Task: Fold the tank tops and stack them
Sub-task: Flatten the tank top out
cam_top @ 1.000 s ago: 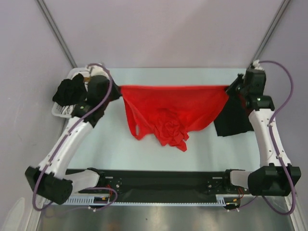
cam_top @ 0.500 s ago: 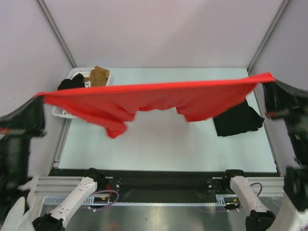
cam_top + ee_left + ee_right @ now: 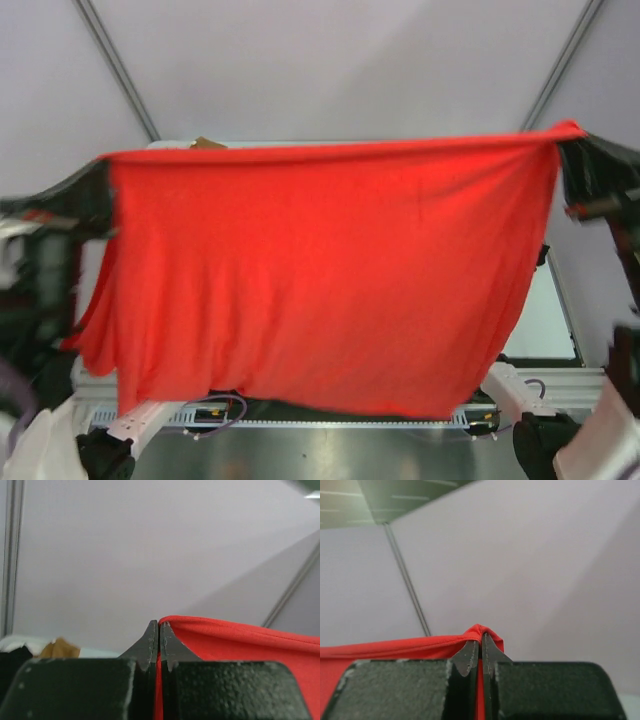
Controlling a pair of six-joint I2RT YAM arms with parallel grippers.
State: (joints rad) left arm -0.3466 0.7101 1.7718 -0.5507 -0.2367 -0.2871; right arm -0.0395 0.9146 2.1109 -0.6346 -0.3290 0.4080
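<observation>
I seem to be in a robot lab cell: plain grey panel walls (image 3: 320, 70), metal corner posts (image 3: 115, 68), a rail-edged worktop (image 3: 545, 315).

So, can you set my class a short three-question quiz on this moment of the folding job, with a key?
1. True or false: the red tank top is already folded into a neat pile.
2. Where does the left pincer grip the cloth? A) at an upper corner B) at the bottom hem C) nowhere
3. In one word, how do the jaws of the right pincer stand?
Key: 1 false, it hangs spread out in the air between the two pincers; 2 A; 3 shut, pinching the other upper corner.
</observation>
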